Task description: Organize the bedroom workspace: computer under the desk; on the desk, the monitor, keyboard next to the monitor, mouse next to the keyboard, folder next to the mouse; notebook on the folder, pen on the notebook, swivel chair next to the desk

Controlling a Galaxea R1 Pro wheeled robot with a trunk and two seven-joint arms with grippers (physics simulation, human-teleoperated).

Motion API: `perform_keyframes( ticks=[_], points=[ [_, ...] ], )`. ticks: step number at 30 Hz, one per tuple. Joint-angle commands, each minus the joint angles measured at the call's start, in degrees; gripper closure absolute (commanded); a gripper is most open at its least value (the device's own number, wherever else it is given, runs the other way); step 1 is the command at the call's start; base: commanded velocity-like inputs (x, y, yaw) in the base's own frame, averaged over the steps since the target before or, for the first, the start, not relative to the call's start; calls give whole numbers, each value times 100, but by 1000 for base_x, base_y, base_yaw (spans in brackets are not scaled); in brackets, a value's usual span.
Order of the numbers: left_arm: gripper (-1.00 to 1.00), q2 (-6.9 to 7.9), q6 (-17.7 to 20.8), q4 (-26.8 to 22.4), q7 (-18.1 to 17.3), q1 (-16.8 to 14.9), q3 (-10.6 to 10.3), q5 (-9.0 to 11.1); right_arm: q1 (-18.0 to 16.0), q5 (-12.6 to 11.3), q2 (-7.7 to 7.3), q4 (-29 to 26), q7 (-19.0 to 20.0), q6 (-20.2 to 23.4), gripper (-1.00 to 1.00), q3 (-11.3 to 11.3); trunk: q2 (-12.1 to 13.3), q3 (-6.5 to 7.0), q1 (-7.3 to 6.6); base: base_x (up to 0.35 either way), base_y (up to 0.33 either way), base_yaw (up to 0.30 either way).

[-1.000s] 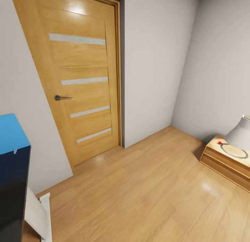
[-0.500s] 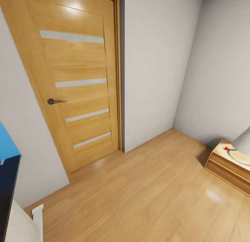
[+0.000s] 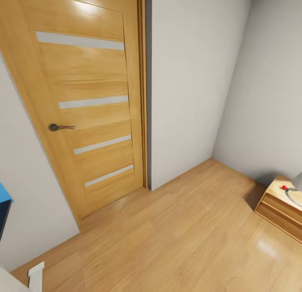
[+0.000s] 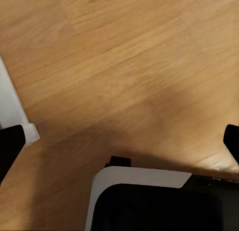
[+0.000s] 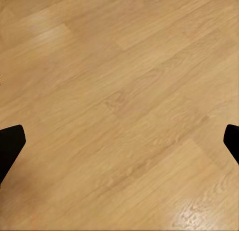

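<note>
1. Head view: a wooden door [image 3: 84,103] with pale horizontal strips and a dark handle [image 3: 58,127] stands shut in a grey wall [image 3: 188,82] of the bedroom. The wooden floor [image 3: 167,241] runs from it to a low wooden chest [image 3: 279,208] at the right edge, which carries a thin ring with a small red dot; I cannot tell what it belongs to. A sliver of blue [image 3: 3,193] over black shows at the left edge, and a white piece [image 3: 35,275] at the lower left corner.

2. Left wrist view: the left end effector [image 4: 119,141] is spread wide, its dark fingertips [image 4: 10,144] at opposite edges, nothing between them. Beneath lie floorboards, a white strip [image 4: 12,104] and a white-rimmed black object [image 4: 149,201].

3. Right wrist view: the right end effector [image 5: 119,141] is also wide and empty, fingertips [image 5: 10,141] over plain floorboards.
</note>
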Motion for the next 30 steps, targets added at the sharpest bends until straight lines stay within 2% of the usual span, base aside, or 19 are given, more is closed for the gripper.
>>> perform_keyframes(
  ticks=[1, 22, 30],
  points=[
    [-100, 0, -16, 4, 5, -4, -1, 10, -3, 3, 1, 3, -14, -17, -100, 2, -3, -6, 3, 321, 0, 133],
    [-100, 1, -12, 4, 6, -2, -1, 19, -3, 4, 1, 3, -15, -26, -100, 6, -3, -6, 3, 319, -2, 256],
    [-100, 1, -12, 4, 6, 0, 0, 19, -3, 10, 8, 13, -14, -165, -100, 14, -3, -6, 3, 159, -204, 281]
  ],
)
